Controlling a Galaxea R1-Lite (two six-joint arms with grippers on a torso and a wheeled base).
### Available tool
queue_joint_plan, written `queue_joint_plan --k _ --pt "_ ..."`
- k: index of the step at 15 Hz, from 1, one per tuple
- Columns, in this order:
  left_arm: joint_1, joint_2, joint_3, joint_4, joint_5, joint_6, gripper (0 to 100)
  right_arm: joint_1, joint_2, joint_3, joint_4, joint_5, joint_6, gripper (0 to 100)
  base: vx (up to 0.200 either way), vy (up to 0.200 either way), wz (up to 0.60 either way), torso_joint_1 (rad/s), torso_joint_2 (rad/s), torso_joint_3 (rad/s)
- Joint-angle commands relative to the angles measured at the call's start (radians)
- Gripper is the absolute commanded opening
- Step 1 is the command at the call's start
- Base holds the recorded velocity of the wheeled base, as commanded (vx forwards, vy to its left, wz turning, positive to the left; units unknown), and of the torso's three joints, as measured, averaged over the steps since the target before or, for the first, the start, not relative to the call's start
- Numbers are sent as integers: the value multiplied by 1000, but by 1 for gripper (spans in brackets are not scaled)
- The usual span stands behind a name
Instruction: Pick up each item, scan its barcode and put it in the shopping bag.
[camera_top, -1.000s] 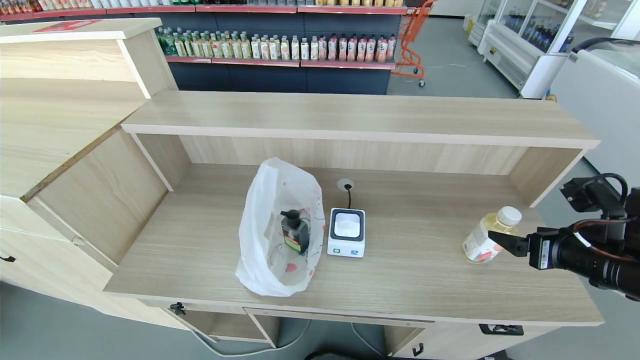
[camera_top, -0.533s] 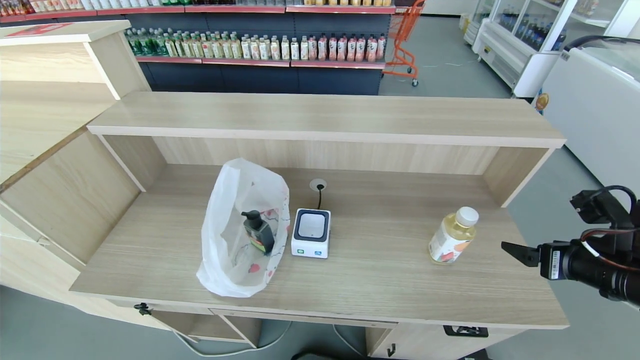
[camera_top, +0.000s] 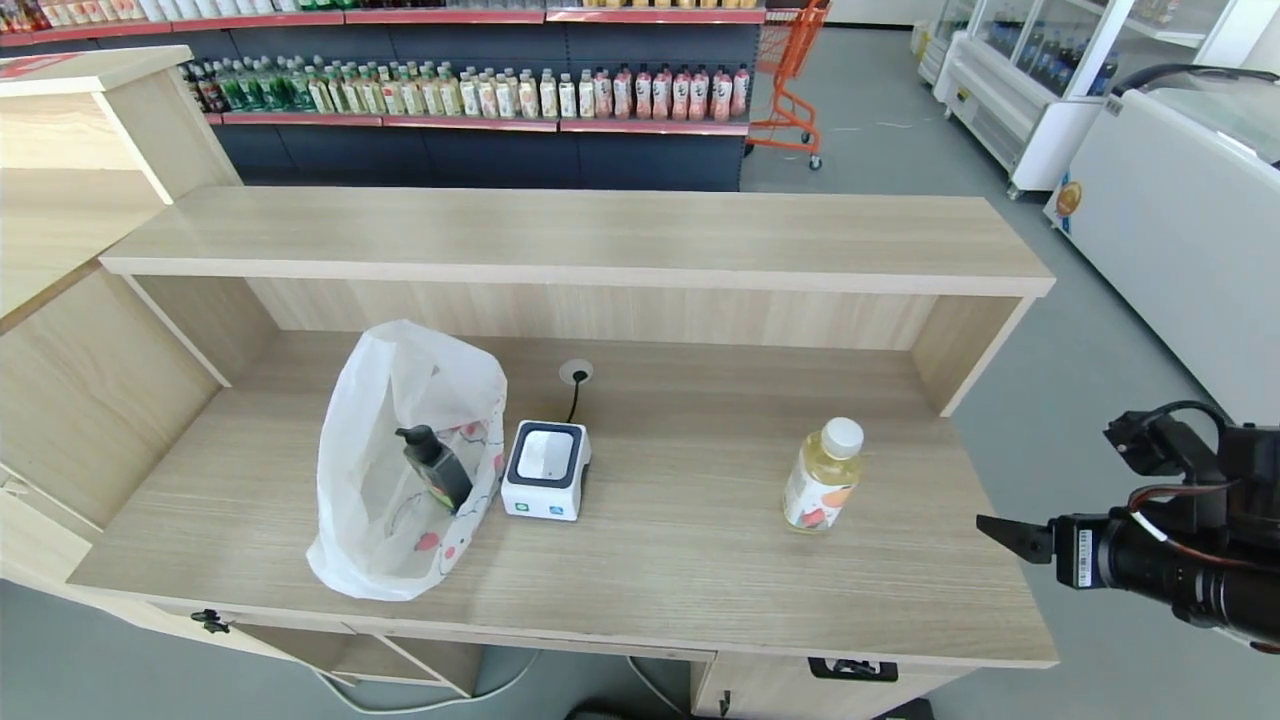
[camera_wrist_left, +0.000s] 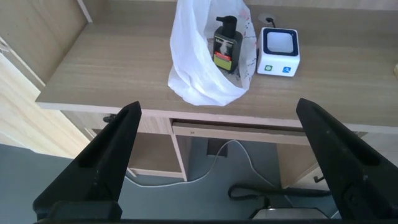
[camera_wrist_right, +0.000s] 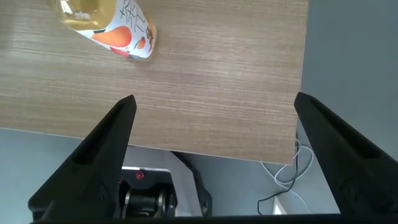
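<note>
A round, clear bottle (camera_top: 822, 478) with a white cap stands on the smooth wooden tabletop (camera_top: 690, 560). The left end effector (camera_wrist_left: 219, 109) and right end effector (camera_wrist_right: 214, 98) are spread wide.

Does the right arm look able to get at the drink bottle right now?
Probably yes: the bottle stands alone on bare counter, the open right end effector nearby, nothing between.
</note>
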Motion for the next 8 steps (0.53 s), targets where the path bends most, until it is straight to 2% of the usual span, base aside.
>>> queue_joint_plan --k 1,5,8 --pt "0 0 0 0 1 -1 100 48 23 2 0 4 1 100 0 0 0 0 0 0" --pt "0 0 0 0 1 -1 100 191 105 -6 -27 -7 32 100 0 0 0 0 0 0" --pt "0 0 0 0 1 -1 100 243 234 2 -184 -73 33 100 0 0 0 0 0 0"
